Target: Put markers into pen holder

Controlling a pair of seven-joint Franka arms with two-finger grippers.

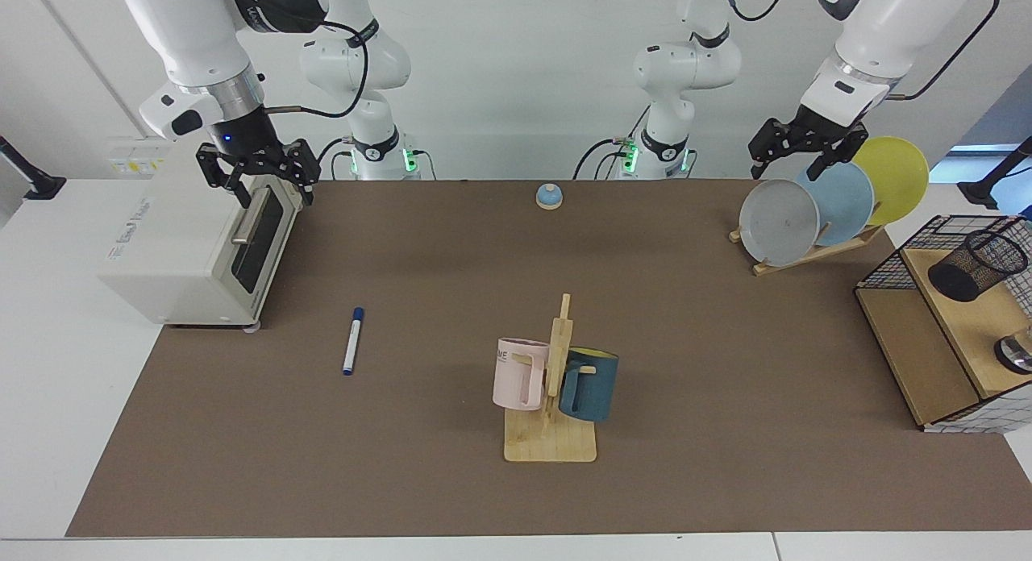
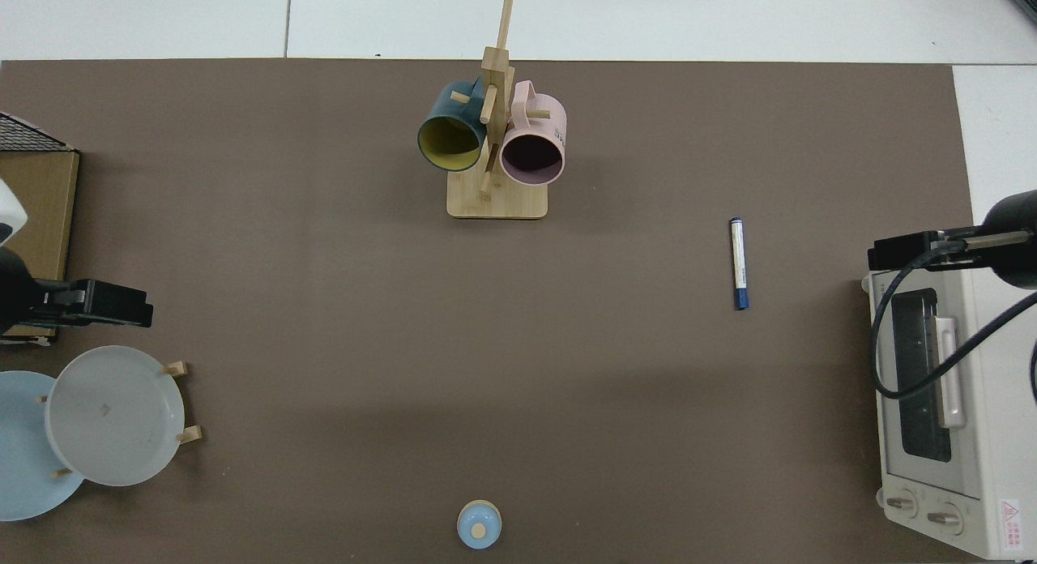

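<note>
Right gripper (image 1: 256, 178) hangs over the top front edge of the toaster oven (image 1: 197, 251) at the facing view's left, fingers spread apart, nothing between them, touching nothing I can confirm. Its arm comes down from above, wrist roughly vertical, cable looping off the side; in the top view the same gripper (image 2: 907, 252) sits above the oven's front corner. Left gripper (image 1: 798, 146) hangs just above the plate rack (image 1: 814, 251) at the facing view's right, jaws also apart and empty, fingertips close to the rims of the grey plate (image 1: 778, 222) and blue plate (image 1: 842, 202), contact can't be told. A yellow plate (image 1: 899, 178) stands behind those two. That arm slants down from the upper right, wrist pointing nearly straight down. Marker (image 1: 353, 341) lies flat on the brown mat (image 1: 403, 480), alone, in front of the oven and well apart from both grippers, dark cap pointing toward the robots. In the top view the marker (image 2: 738, 263) lies between the mug stand and the oven. Pen holder (image 1: 975, 264) stands upright on the upper wooden shelf of the wire basket (image 1: 903, 251) at the far right edge, on the other side of the table from the marker. Mug stand (image 1: 552, 440) holds a pink mug (image 1: 520, 374) and a teal mug (image 1: 590, 384) mid-mat. Small blue bell (image 1: 549, 195) near the arm bases.
</note>
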